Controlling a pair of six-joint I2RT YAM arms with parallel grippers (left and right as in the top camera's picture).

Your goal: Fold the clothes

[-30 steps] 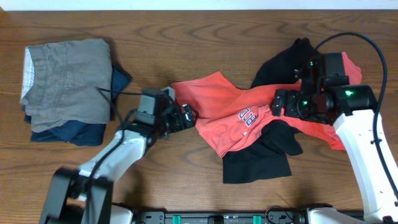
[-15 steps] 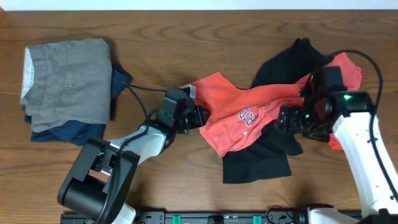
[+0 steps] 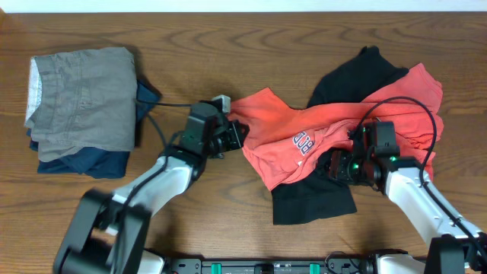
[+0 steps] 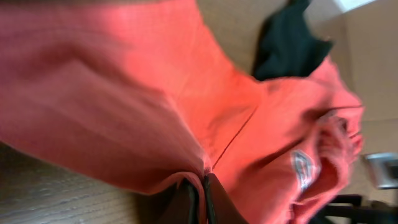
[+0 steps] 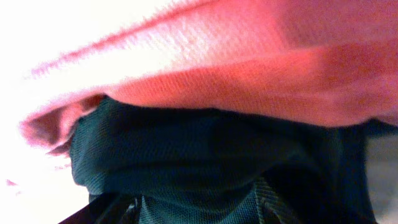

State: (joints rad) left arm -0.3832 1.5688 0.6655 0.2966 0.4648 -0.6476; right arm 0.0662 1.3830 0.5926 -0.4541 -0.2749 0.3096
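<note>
**A:** Coral-red T-shirt (image 3: 281, 125) first: where does it lie?

**B:** Crumpled across the middle of the table (image 3: 228, 46), lettering (image 3: 303, 142) showing, draped over the black garment (image 3: 312, 202), which sticks out above and below it. Neither is folded yet.

**A:** What has just changed?

**B:** A second ago my left gripper (image 3: 237, 137) stood wide open beside the shirt's left edge. Now it is clamped there. My right arm has dropped from above the shirt's right side to the seam where red lies over black.

**A:** Meaning?

**B:** I judge the shirt is being held by my left gripper while my right takes the black one, to pull them apart before folding.

**A:** And your jaws?

**B:** The left fingers (image 4: 185, 202) are pressed fully together with a pinch of red hem between them. My right gripper (image 3: 335, 164) is narrowing, buried in cloth. Its camera shows only red above and black below, so I cannot tell whether it grips anything yet.

**A:** Anything else about?

**B:** A grey garment (image 3: 84, 95) stacked on a navy one (image 3: 91, 160), well apart at far left.
</note>
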